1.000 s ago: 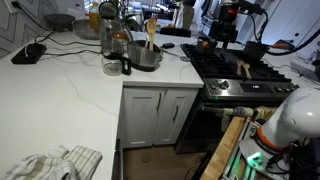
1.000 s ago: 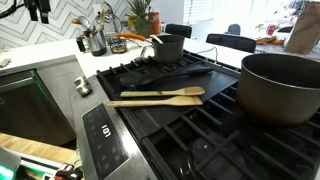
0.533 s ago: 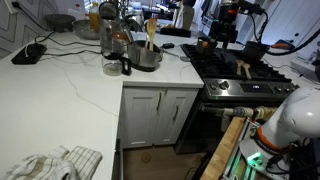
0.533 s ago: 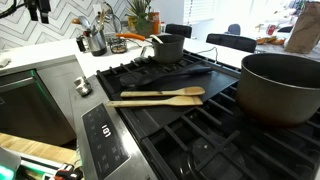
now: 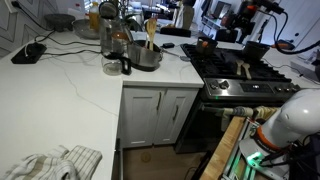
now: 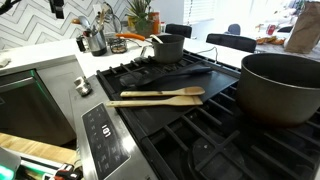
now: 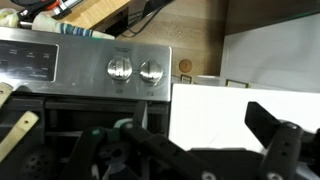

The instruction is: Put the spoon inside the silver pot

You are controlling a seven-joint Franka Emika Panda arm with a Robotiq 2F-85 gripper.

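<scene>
Plainly, I am only at the reaching step: the tool is hanging high, its jaws spread wide with nothing between them. At the left edge of the wrist view, below the tool and well apart from it, tan handle ends are showing on the stove grate. There the spoon is lying flat, just beside a second wooden utensil. Ahead of the tool, two knobs are sitting on the stove's front panel. To the tool's right the white table is running on. The silver pot is standing on it, outside the wrist view and well apart from the spoon. A tan piece is sticking up at the pot, too small for me to name. Next, I judge, I am needing to swing left, come down over the handle, set the jaws across it and pinch, then carry it rightward over the pot's rim. The panel's printing is too small to read, and I am seeing no brand.
</scene>
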